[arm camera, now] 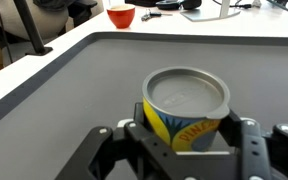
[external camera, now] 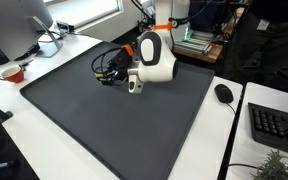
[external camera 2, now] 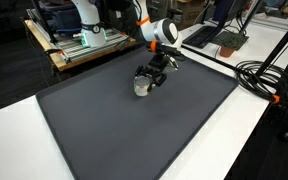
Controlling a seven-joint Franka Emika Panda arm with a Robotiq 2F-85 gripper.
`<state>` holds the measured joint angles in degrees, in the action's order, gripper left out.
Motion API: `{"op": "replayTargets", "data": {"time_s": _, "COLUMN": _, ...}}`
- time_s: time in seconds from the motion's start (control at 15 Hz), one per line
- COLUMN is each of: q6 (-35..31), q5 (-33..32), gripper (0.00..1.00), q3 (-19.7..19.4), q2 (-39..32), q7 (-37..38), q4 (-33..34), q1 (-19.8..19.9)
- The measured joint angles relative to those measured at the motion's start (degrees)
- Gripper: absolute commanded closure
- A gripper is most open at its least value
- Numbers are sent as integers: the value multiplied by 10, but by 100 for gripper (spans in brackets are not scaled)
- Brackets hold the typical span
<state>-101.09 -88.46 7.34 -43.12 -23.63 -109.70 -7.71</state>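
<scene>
Exterior view: can (external camera: 135, 87) is on the dark mat (external camera: 104, 135), toward the mat's far edge and roughly mid-width. Gripper (external camera: 132, 80) is right down on it, with the white wrist above. Approach looks done. I can't see a gap under the can from here, so I judge it not yet lifted. Exterior view, opposite angle: same can (external camera 2: 141, 88) near the mat's (external camera 2: 134, 135) far side, well inside the border. Gripper (external camera 2: 144, 82) straddles it at a tilt. The can's base appears to rest on the mat. Wrist view: gripper (arm camera: 189, 138) is partly closed, about can-width. Dark fingers (arm camera: 136, 135) sit against both sides of the yellow can (arm camera: 187, 100), silver lid up and upright. It reads as a grasp made, nothing else held. A red cup (arm camera: 121, 15) stands off the mat, beyond its far corner.
</scene>
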Motion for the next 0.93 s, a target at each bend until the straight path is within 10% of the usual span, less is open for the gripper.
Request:
{"op": "replayTargets", "data": {"time_s": 0.4, "q6": 0, "q5": 0, "gripper": 30, "q3": 0, "q2": 0, "q7": 0, "q4": 0, "q1": 0}}
{"op": "replayTargets", "data": {"time_s": 0.47, "q6": 0, "q5": 0, "gripper": 55, "q3": 0, "q2": 0, "q7": 0, "q4": 0, "q1": 0}}
{"op": "replayTargets", "data": {"time_s": 0.93, "q6": 0, "q5": 0, "gripper": 55, "q3": 0, "q2": -13, "q7": 0, "q4": 8, "q1": 0}}
